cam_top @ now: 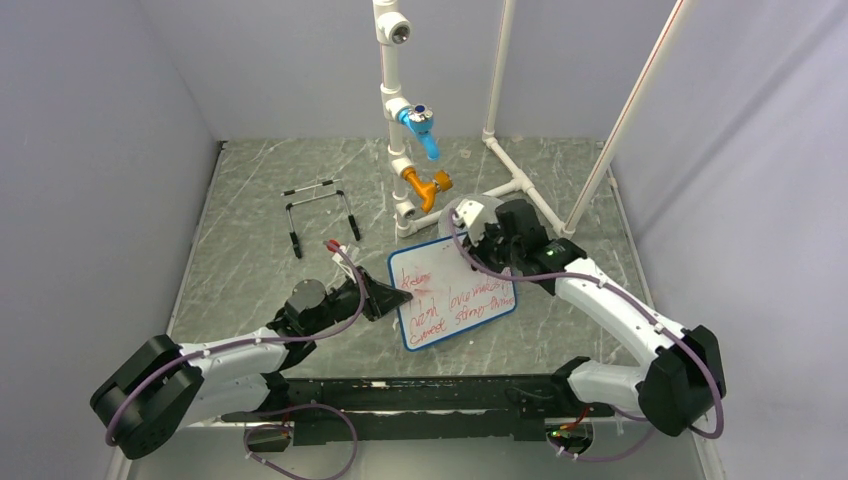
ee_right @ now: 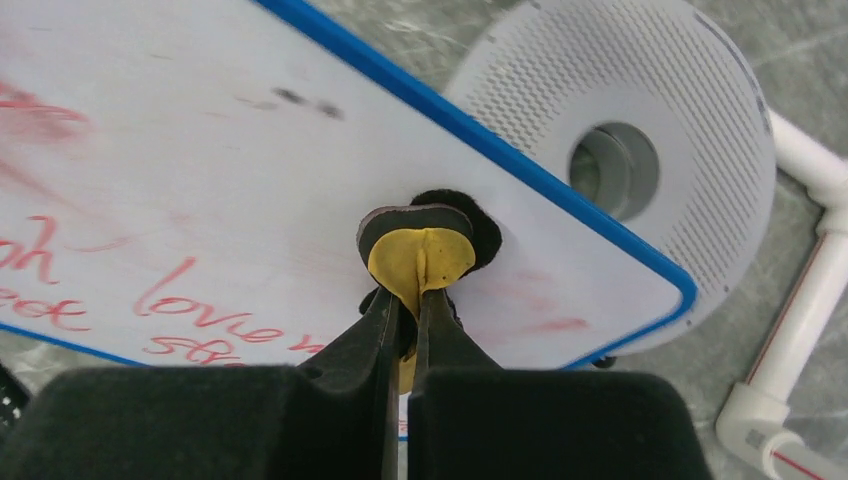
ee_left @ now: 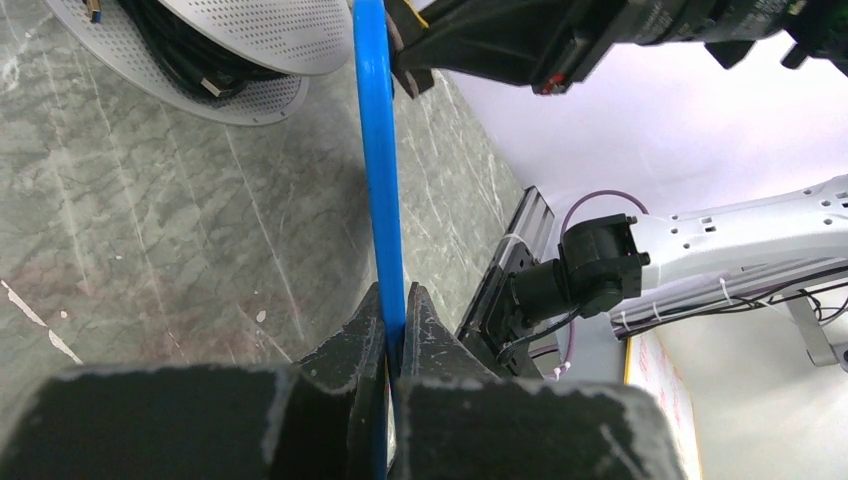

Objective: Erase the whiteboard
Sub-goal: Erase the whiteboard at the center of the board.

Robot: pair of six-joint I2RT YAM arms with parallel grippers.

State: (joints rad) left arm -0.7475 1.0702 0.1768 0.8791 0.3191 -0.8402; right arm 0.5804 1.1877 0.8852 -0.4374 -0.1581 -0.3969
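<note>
The left gripper (ee_left: 395, 312) is clenched on the whiteboard (cam_top: 452, 292), with the thin blue frame running edge-on between its two fingers and away from their tips. Beyond the jaws to their left, a round grey perforated disc (ee_left: 215, 55) lies on the marbled green table (ee_left: 150, 230). The right gripper (ee_right: 408, 312) is pinched tight on a small yellow eraser pad (ee_right: 420, 258) with a black felt face. The pad sticks out past the fingertips, its felt against the board's white surface near a rounded corner. Left of these jaws run red handwritten lines, and faint pink smears lie close around the pad. Past the blue edge ahead of the jaws, white PVC pipe (ee_right: 800, 300) lies on the table to the right of the disc
</note>
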